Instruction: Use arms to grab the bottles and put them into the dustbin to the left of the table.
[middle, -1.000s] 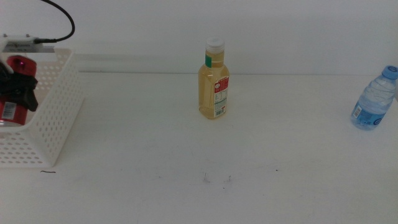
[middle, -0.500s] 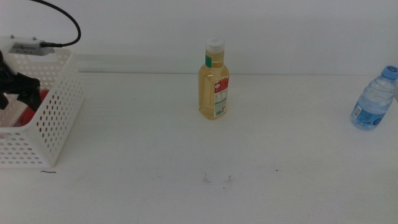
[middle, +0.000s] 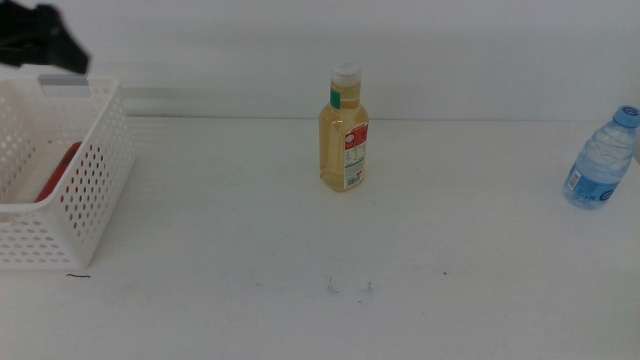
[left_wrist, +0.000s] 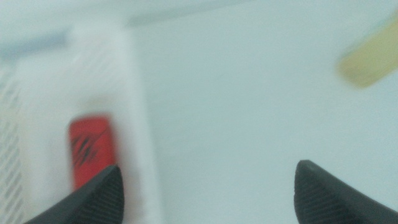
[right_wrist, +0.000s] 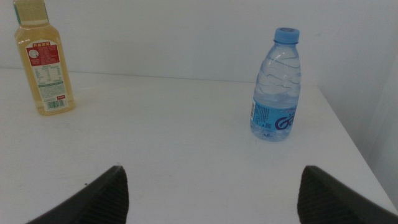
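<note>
The red can (middle: 62, 168) lies inside the white lattice dustbin (middle: 95, 185) at the table's left. My left gripper (middle: 45, 45) hangs above the dustbin's far rim. In the blurred left wrist view this gripper (left_wrist: 205, 199) is open and empty, with the can (left_wrist: 91, 152) below in the dustbin (left_wrist: 140, 130). The yellow-liquid bottle (middle: 345, 130) stands upright mid-table and the blue-capped water bottle (middle: 603, 160) stands at the far right. My right gripper (right_wrist: 211, 199) is open and empty, well short of the water bottle (right_wrist: 275, 87) and the yellow bottle (right_wrist: 45, 62).
The white table (middle: 330, 240) has a few dark specks near its front. Its right edge (right_wrist: 348, 134) runs just to the right of the water bottle. A white wall closes off the back.
My left gripper let go of the red can inside the dustbin, then rose up and out above the rim. The can now lies in the dustbin. Both bottles stayed put.
</note>
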